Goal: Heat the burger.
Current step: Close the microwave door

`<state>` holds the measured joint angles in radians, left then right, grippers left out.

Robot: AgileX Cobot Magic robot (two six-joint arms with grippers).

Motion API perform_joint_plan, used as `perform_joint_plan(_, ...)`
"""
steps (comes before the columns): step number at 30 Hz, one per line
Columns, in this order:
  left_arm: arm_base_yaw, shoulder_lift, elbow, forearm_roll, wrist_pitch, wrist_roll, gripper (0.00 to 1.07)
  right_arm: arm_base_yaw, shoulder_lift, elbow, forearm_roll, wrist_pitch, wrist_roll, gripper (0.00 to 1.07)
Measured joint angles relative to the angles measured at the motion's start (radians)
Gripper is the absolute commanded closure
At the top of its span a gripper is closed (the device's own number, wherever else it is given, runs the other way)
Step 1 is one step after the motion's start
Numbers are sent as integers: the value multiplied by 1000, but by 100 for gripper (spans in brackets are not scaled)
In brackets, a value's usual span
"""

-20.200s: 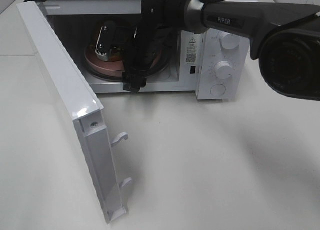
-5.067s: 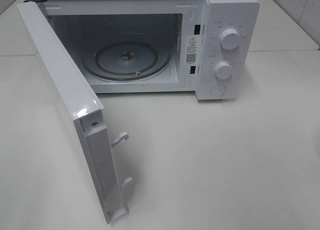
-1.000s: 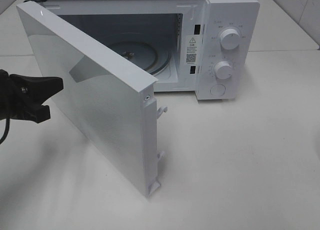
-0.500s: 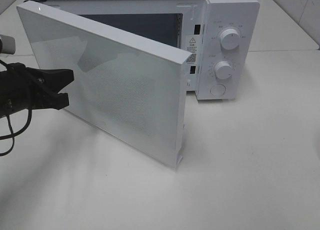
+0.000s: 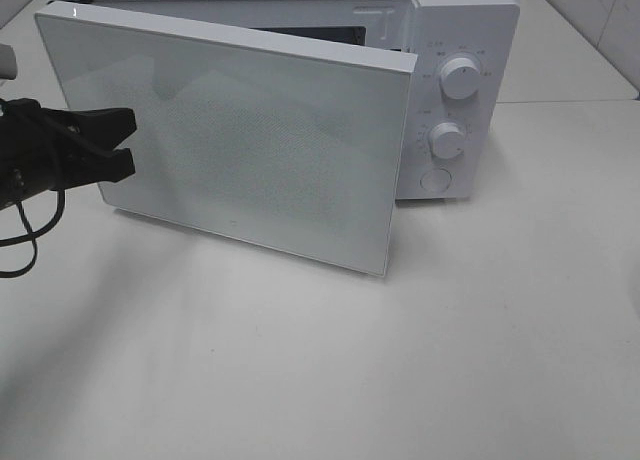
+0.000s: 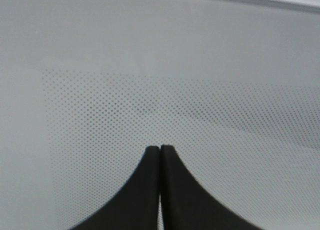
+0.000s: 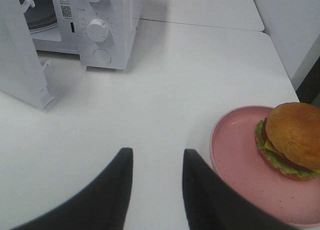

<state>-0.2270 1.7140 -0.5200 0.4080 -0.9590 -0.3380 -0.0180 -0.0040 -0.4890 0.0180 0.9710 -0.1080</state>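
**Door nearly shut, burger out on the counter**

The left tool [image 5: 118, 145] has its fingers pressed together, holding nothing, with the tips against the outer face of the microwave door [image 5: 250, 140] near its hinge side. The door stands only slightly ajar from the white microwave [image 5: 455, 90], whose two knobs [image 5: 458, 78] face forward. The right tool [image 7: 157, 182] hovers above the white counter [image 7: 165, 85] with its fingers partly spread and nothing between them. Just beside it sits the burger [image 7: 291, 140], resting toward one edge of a pink plate [image 7: 237, 160], well apart from the microwave.
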Motion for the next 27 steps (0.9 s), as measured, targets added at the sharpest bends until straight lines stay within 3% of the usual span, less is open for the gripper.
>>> perform_joint_plan(10, -26, 47, -63, -25, -6, 45, 107, 0, 0, 0, 0, 0, 0, 71)
perform_joint_plan(18, -94, 110, -114, -127, -7, 53, 107, 0, 0, 0, 0, 0, 1, 71)
perform_joint_plan(27, -143, 158, -168, -210, -8, 105, 107, 0, 0, 0, 0, 0, 1, 71)
